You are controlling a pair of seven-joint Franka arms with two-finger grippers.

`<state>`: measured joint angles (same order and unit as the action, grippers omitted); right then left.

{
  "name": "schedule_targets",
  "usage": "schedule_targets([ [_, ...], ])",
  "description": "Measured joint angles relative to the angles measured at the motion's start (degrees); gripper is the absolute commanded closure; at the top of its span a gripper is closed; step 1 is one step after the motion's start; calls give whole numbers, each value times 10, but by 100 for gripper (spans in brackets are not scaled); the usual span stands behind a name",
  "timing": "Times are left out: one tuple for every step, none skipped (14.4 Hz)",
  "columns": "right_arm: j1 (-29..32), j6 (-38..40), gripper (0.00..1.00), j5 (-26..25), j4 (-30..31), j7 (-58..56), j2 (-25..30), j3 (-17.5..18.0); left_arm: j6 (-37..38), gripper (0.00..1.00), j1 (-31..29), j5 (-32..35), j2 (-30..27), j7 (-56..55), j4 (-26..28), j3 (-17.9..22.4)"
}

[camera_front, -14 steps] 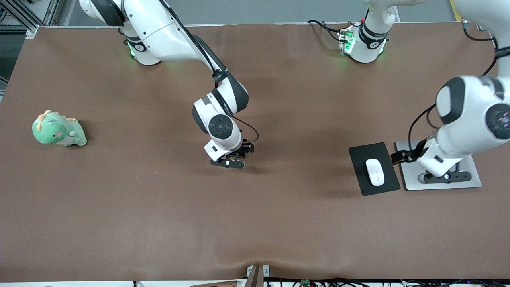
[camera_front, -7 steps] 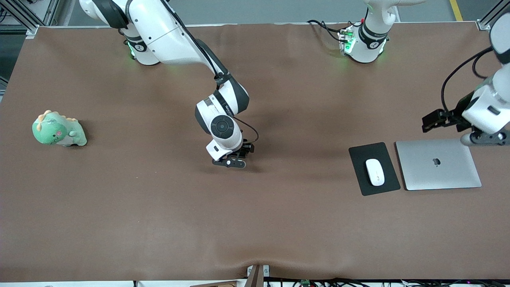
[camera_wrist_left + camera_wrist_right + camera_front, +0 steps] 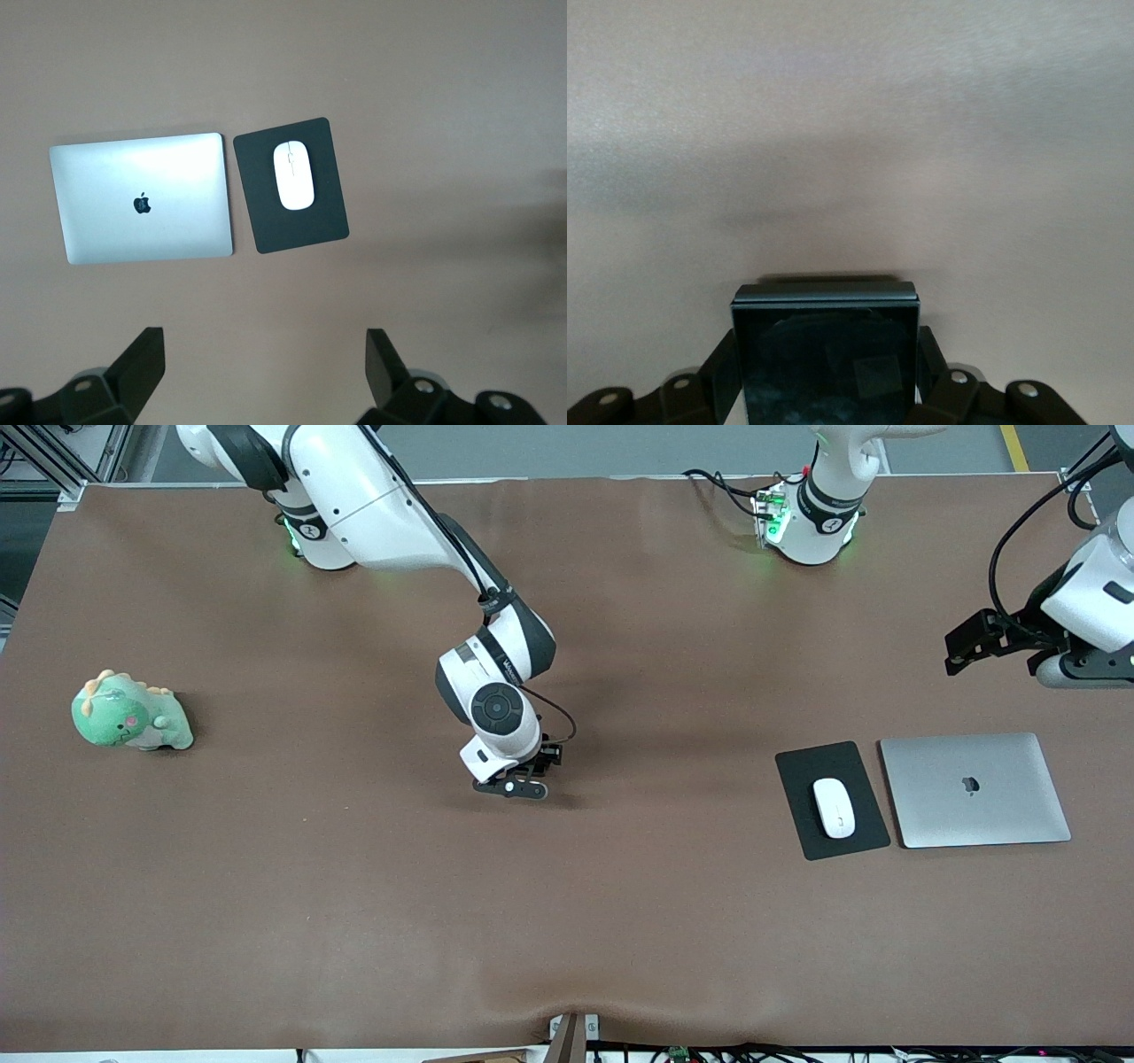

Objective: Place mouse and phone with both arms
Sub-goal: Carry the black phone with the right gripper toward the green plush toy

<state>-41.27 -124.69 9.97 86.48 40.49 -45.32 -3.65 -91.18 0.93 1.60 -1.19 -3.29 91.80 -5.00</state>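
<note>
A soft green dinosaur toy (image 3: 130,713) sits at the right arm's end of the brown cloth-covered table (image 3: 354,921), well apart from the laptop (image 3: 974,789). Over mid-table, the right gripper (image 3: 511,786) holds its fingers clamped on the phone (image 3: 826,350), a glossy black slab with rounded corners; released unevenly, the slick glass could tip or skid on the cloth. The smooth white oval mouse (image 3: 834,807) already rests on a matte black pad (image 3: 802,766) just beside the brushed-silver laptop. The left gripper (image 3: 1076,666) hangs above the table near the laptop, fingers (image 3: 140,365) spread wide and empty.
</note>
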Motion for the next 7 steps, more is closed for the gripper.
schedule_targets([
  [3,30,100,0,-14,1,2,-4,1,0,2,0,-3,0,1,0],
  [9,58,100,0,-25,1,6,-9,2,0,4,0,-6,0,2,0],
  [21,81,100,0,-31,1,12,-11,2,0,5,0,-7,0,3,0],
  [34,103,100,0,-33,1,21,-11,2,0,5,0,-8,1,3,1],
  [47,122,100,0,-32,0,30,-11,3,0,4,0,-8,1,3,1],
  [57,133,100,0,-28,0,40,-12,4,0,4,0,-8,1,3,1],
  [65,138,100,-1,-20,0,51,-12,5,0,4,0,-8,1,3,2],
])
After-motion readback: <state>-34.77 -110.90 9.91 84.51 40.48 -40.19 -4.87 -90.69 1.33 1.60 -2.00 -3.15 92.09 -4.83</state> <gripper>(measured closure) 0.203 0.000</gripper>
